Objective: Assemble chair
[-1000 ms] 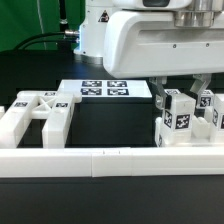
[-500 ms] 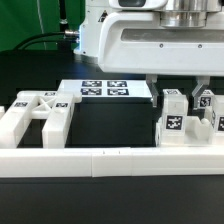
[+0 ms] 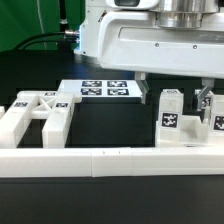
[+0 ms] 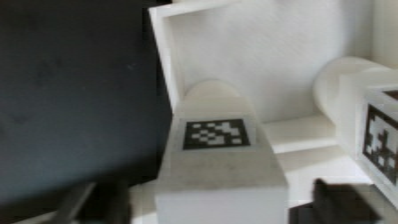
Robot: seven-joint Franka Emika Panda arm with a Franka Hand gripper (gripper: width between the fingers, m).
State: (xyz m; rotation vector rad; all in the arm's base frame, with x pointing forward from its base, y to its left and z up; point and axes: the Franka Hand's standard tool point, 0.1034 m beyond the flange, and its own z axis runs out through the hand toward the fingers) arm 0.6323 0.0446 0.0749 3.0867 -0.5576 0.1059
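Observation:
The chair's pieces are white and carry square tags. An X-braced frame (image 3: 35, 112) lies at the exterior view's left. A short tagged post (image 3: 169, 116) stands at the right, beside a second tagged piece (image 3: 212, 118). My gripper (image 3: 175, 98) hangs just above the post, open, with one finger on each side and a gap at both. In the wrist view the post (image 4: 222, 135) rises between my fingers, my gripper (image 4: 205, 205) straddles it without touching, the second tagged piece (image 4: 377, 130) stands beside it, and a white slab (image 4: 214, 40) lies beyond.
The long low white border wall (image 3: 100, 162) runs along the front. The marker board (image 3: 105, 90) lies flat behind the middle of the black table. The robot's bulky white body fills the upper right.
My gripper's fingers stand wider apart. The tagged post has shifted a little toward the exterior view's left.

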